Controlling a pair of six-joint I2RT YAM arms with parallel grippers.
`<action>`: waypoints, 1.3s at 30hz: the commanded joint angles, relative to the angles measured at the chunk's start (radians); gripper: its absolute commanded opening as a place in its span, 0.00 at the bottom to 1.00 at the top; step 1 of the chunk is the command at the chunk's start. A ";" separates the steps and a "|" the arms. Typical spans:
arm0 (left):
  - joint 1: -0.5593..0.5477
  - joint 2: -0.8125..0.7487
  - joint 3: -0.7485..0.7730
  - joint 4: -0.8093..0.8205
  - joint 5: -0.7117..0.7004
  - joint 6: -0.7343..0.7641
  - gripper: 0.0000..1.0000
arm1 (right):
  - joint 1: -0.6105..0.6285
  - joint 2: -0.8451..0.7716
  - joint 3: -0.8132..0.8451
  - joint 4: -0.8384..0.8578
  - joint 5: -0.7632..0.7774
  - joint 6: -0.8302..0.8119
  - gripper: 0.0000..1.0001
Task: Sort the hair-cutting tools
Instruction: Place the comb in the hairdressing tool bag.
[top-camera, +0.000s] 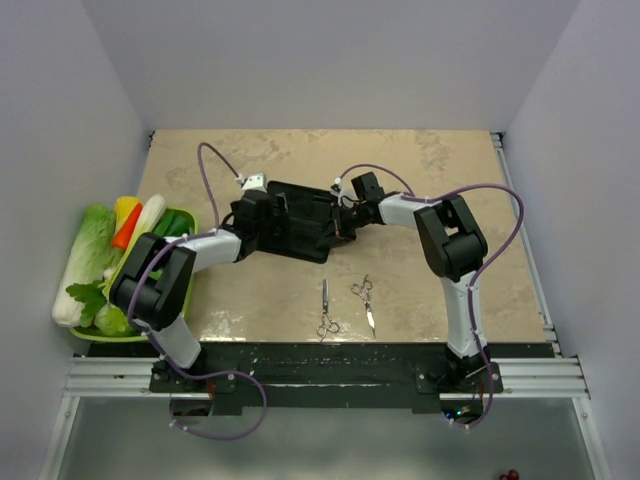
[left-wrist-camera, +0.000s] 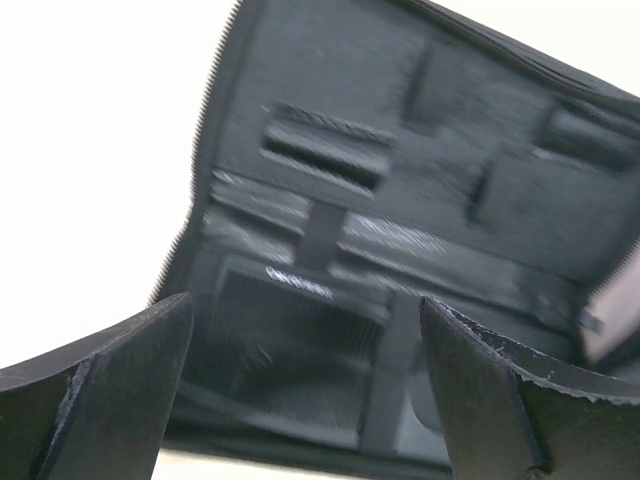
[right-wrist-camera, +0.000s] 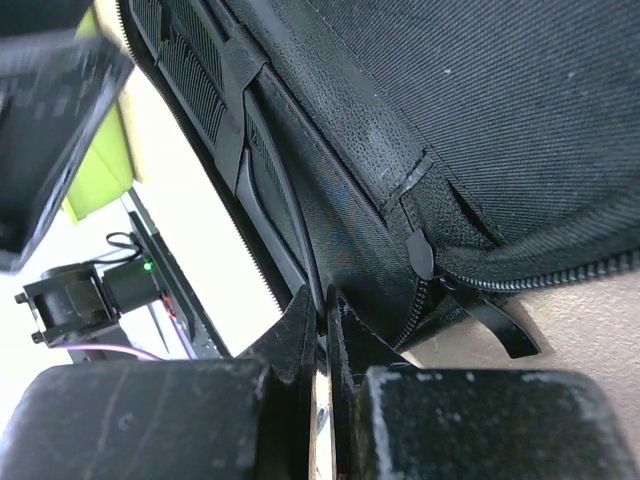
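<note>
Right gripper is clamped shut on a comb's thin tail in the black case at mid-table. Left gripper hangs wide open over its pockets, holding nothing. Left scissors and right scissors lie by the near edge, untouched. It looks like the comb-stowing step, and next comes a scissor pickup, I'd say. No readable labels.

Near table strip free around scissors (case fills the middle).

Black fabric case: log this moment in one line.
black fabric case: open | right pincer: shut on a comb's thin tail | left pincer: open over its inside | two scissors: loose on table, ungripped
</note>
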 joint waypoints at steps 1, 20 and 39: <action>0.027 0.050 0.072 0.035 -0.075 0.042 0.99 | 0.053 0.026 -0.033 -0.017 0.134 -0.032 0.00; 0.102 0.140 0.038 0.126 0.076 -0.013 0.99 | 0.078 0.069 0.008 -0.032 0.142 -0.029 0.00; 0.102 0.126 -0.008 0.156 0.129 -0.039 0.98 | 0.078 -0.036 -0.035 -0.115 0.258 -0.056 0.73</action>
